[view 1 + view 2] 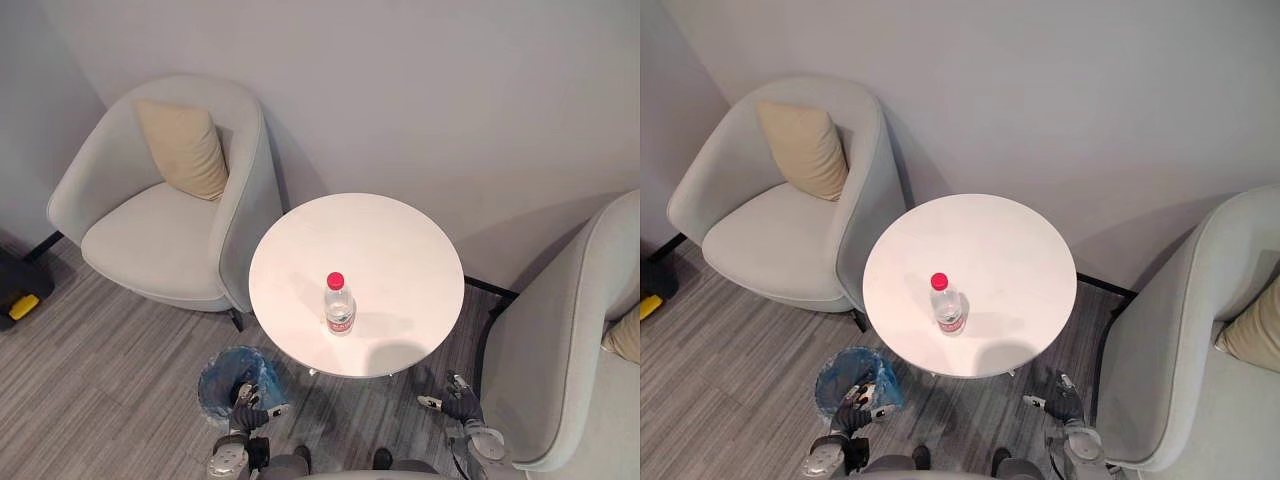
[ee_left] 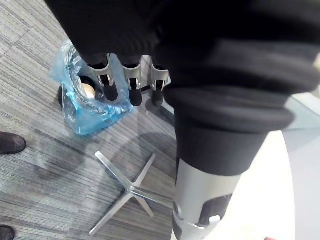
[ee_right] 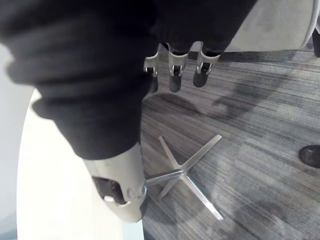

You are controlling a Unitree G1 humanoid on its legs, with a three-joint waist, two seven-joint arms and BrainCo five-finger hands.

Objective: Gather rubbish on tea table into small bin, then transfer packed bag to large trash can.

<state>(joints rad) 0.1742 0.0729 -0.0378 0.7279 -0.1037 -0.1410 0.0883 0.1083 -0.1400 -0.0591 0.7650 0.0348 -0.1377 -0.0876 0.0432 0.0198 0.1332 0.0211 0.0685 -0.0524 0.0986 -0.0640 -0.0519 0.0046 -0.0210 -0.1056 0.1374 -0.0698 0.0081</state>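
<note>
A clear plastic bottle [image 1: 339, 305] with a red cap stands upright near the front of the round white tea table [image 1: 400, 240]. On the floor by the table's front left sits the small bin [image 1: 225, 375], lined with a blue bag [image 2: 82, 112]; something pale lies inside it. My left hand [image 1: 250, 408] hangs low beside the bin's rim, its fingers [image 2: 131, 85] relaxed and holding nothing. My right hand [image 1: 460, 400] hangs low at the table's front right, its fingers [image 3: 175, 75] loose and empty above the floor.
A grey armchair [image 1: 160, 240] with a beige cushion [image 1: 185, 148] stands to the left, and a second armchair [image 1: 560, 350] to the right. The table's metal cross foot [image 2: 130, 192] spreads under it. A black and yellow object [image 1: 18, 295] lies at the far left.
</note>
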